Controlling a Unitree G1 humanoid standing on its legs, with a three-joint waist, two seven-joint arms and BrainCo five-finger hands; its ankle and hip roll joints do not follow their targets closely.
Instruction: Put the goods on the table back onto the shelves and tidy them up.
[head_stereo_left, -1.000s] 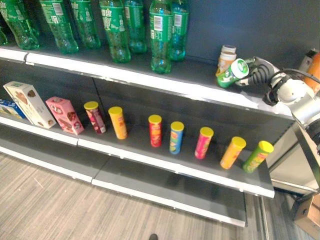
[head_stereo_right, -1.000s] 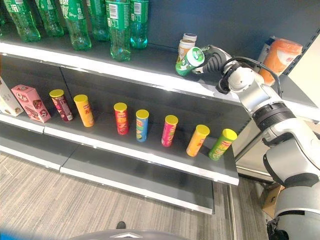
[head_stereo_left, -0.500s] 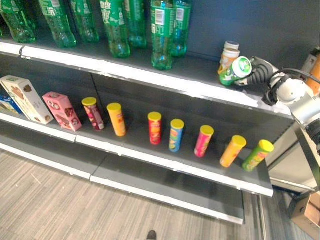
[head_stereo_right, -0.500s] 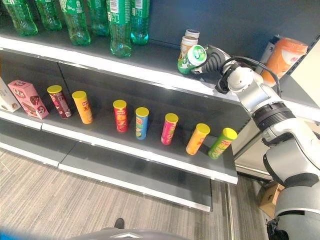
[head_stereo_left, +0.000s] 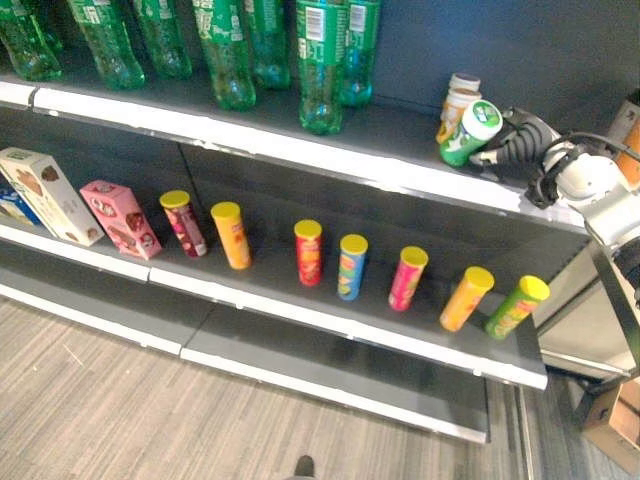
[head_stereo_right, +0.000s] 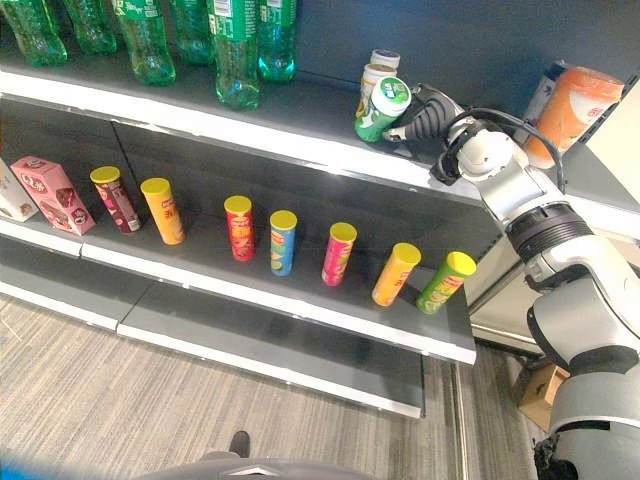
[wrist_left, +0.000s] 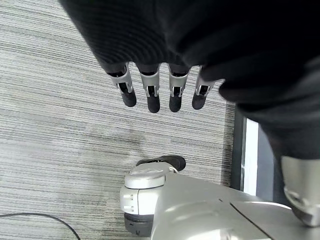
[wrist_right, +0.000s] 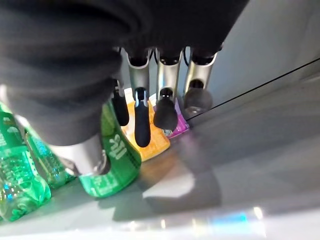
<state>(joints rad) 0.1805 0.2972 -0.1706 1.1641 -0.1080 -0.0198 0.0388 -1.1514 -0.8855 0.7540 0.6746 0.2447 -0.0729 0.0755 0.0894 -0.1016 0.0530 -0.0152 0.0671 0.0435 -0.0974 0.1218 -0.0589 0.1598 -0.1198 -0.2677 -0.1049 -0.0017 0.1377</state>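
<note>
I am in the placing step. My right robot hand (head_stereo_right: 425, 115) reaches onto the upper shelf (head_stereo_right: 300, 135) at its right end, with fingers and thumb curled round a green canister (head_stereo_right: 381, 109) with a white lid. The canister is tilted, its lid leaning toward me, its base at or just above the shelf, I think, though I cannot be sure it has touched. It sits just beside a pale jar (head_stereo_right: 374, 72) behind it. Next I must let go of the canister. My left robot hand (wrist_left: 160, 92) hangs over the floor, fingers straight, holding nothing.
</note>
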